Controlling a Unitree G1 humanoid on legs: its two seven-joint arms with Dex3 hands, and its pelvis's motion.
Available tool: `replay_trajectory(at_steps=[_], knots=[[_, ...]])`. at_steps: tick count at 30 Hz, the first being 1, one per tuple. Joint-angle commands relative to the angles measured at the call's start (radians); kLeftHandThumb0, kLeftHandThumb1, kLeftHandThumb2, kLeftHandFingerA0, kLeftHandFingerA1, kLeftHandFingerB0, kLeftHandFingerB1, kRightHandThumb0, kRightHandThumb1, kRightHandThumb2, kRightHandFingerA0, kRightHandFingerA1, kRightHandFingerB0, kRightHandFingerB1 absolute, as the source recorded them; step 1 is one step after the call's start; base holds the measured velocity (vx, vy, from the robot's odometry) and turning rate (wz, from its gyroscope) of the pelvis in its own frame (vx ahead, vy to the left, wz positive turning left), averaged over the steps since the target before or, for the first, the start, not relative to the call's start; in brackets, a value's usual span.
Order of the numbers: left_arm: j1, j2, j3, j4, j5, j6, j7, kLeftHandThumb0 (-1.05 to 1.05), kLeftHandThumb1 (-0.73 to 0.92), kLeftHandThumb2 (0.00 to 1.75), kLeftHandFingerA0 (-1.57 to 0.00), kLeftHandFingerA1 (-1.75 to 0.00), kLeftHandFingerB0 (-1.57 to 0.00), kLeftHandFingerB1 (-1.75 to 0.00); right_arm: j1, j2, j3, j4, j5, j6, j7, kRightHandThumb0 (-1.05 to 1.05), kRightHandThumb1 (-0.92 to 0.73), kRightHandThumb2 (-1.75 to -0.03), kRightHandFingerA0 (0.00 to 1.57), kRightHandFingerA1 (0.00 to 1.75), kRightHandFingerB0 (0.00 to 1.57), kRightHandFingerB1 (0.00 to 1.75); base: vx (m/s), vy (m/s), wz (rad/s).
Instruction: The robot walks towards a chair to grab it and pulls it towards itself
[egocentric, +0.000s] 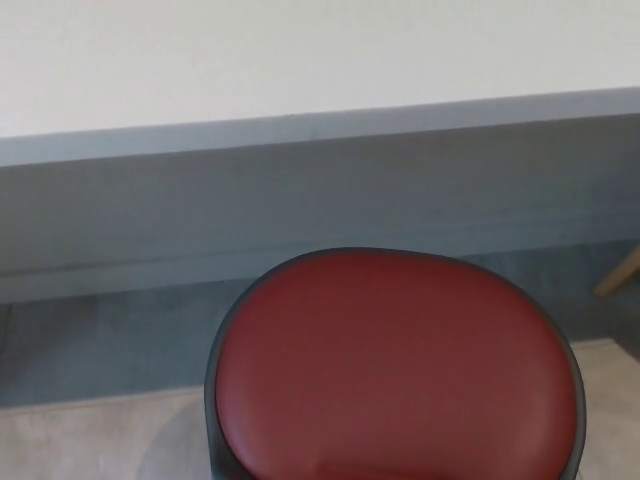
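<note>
A chair with a rounded red cushion (395, 370) and a dark grey rim (214, 370) fills the lower middle of the head view, close below me. Its lower part is cut off by the bottom edge of the picture. Neither of my hands shows anywhere in the view.
Behind the chair runs a white tabletop (300, 55) with a grey edge (300, 127), its underside in shadow. A light wooden leg (620, 272) pokes in at the right edge. Pale floor (90, 440) shows at the lower left.
</note>
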Motion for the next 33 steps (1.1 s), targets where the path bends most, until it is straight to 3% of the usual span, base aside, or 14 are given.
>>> replay_trajectory(at_steps=[1, 3, 4, 5, 11, 12, 13, 16, 21, 22, 23, 26, 27, 33], knots=[[-0.224, -0.074, 0.163, 0.474, -0.219, 0.194, -0.173, -0.51, 0.70, 0.64, -0.19, -0.31, -0.10, -0.23, -0.201, 0.061, -0.037, 0.315, 0.132, 0.271, 0.086, -0.77, -0.53, -0.92, 0.00, 0.17, 0.04, 0.28, 0.00, 0.000, 0.00], [-0.234, -0.073, 0.173, 0.497, -0.214, 0.190, -0.176, -0.51, 0.70, 0.64, -0.19, -0.31, -0.10, -0.23, -0.209, 0.061, -0.040, 0.328, 0.137, 0.274, 0.092, -0.77, -0.53, -0.92, 0.00, 0.17, 0.04, 0.28, 0.00, 0.000, 0.00], [-0.289, -0.068, 0.184, 0.558, -0.206, 0.274, -0.166, -0.56, 0.70, 0.64, -0.08, -0.27, -0.07, -0.21, -0.250, 0.091, -0.042, 0.337, 0.157, 0.348, 0.118, -0.72, -0.74, -0.62, 0.00, 0.13, 0.00, 0.27, 0.00, 0.000, 0.00], [-0.321, -0.067, 0.195, 0.591, -0.207, 0.323, -0.164, -0.55, 0.69, 0.64, -0.08, -0.26, -0.08, -0.21, -0.271, 0.106, -0.043, 0.341, 0.167, 0.383, 0.132, -0.83, -0.61, -0.94, 0.00, 0.09, 0.01, 0.21, 0.00, 0.000, 0.00], [-0.403, -0.086, 0.222, 0.656, -0.186, 0.387, -0.177, -0.59, 0.51, 0.90, 0.00, -0.41, -0.03, -0.33, -0.355, 0.132, -0.024, 0.368, 0.150, 0.453, 0.110, -0.79, -0.60, -0.96, 0.00, 0.12, 0.00, 0.23, 0.00, 0.000, 0.00], [-0.418, -0.088, 0.223, 0.662, -0.179, 0.391, -0.175, -0.57, 0.74, 0.62, -0.13, -0.30, -0.09, -0.26, -0.371, 0.136, -0.021, 0.375, 0.145, 0.462, 0.098, -0.82, -0.60, -0.96, 0.00, 0.11, 0.00, 0.22, 0.00, 0.000, 0.00], [-0.425, -0.089, 0.219, 0.664, -0.171, 0.392, -0.175, -0.33, 0.55, 1.07, 0.00, -0.49, 0.00, -0.48, -0.383, 0.138, -0.020, 0.380, 0.145, 0.473, 0.094, -0.83, -0.60, -0.96, 0.00, 0.10, 0.01, 0.22, 0.00, 0.000, 0.00], [-0.447, -0.092, 0.210, 0.664, -0.158, 0.388, -0.196, -0.33, 0.57, 1.08, 0.00, -0.49, 0.00, -0.48, -0.422, 0.141, -0.028, 0.397, 0.161, 0.533, 0.118, -0.85, -0.62, -0.97, 0.00, 0.08, 0.00, 0.23, 0.00, 0.000, 0.00], [-0.492, -0.086, 0.206, 0.660, -0.155, 0.414, -0.219, -0.33, 0.53, 1.05, 0.00, -0.49, 0.00, -0.47, -0.468, 0.150, 0.001, 0.417, 0.135, 0.619, 0.118, -0.84, -0.63, -0.99, 0.23, 0.59, 0.02, 0.27, 0.00, 0.000, 0.00], [-0.508, -0.090, 0.204, 0.661, -0.152, 0.420, -0.209, -0.33, 0.54, 1.06, 0.00, -0.49, 0.00, -0.47, -0.480, 0.152, 0.014, 0.420, 0.122, 0.634, 0.109, -0.80, -0.61, -0.97, 0.26, 0.59, 0.05, 0.28, 0.00, 0.000, 0.00], [-0.514, -0.092, 0.204, 0.659, -0.152, 0.421, -0.211, -0.33, 0.53, 1.05, 0.00, -0.49, 0.00, -0.47, -0.486, 0.159, 0.013, 0.419, 0.128, 0.649, 0.115, -0.79, -0.77, -0.64, 0.28, 0.47, 0.06, 0.26, 0.00, 0.000, 0.00], [-0.515, -0.091, 0.206, 0.659, -0.151, 0.423, -0.215, -0.33, 0.53, 1.05, 0.00, -0.49, 0.00, -0.47, -0.487, 0.161, 0.014, 0.418, 0.134, 0.660, 0.119, -0.79, -0.77, -0.64, 0.28, 0.47, 0.06, 0.26, 0.00, 0.000, 0.00], [-0.510, -0.097, 0.184, 0.654, -0.132, 0.418, -0.244, -0.33, 0.54, 1.07, 0.00, -0.48, 0.00, -0.47, -0.503, 0.176, -0.009, 0.418, 0.171, 0.663, 0.183, -0.82, -0.75, -0.63, 0.26, 0.71, 0.01, 0.24, 0.00, 0.000, 0.00], [-0.502, -0.100, 0.168, 0.648, -0.123, 0.414, -0.271, -0.34, 0.53, 1.06, 0.00, -0.48, 0.00, -0.46, -0.507, 0.174, -0.001, 0.398, 0.183, 0.682, 0.217, -0.83, -0.76, -0.63, 0.34, 0.66, 0.01, 0.26, 0.00, 0.000, 0.00]])
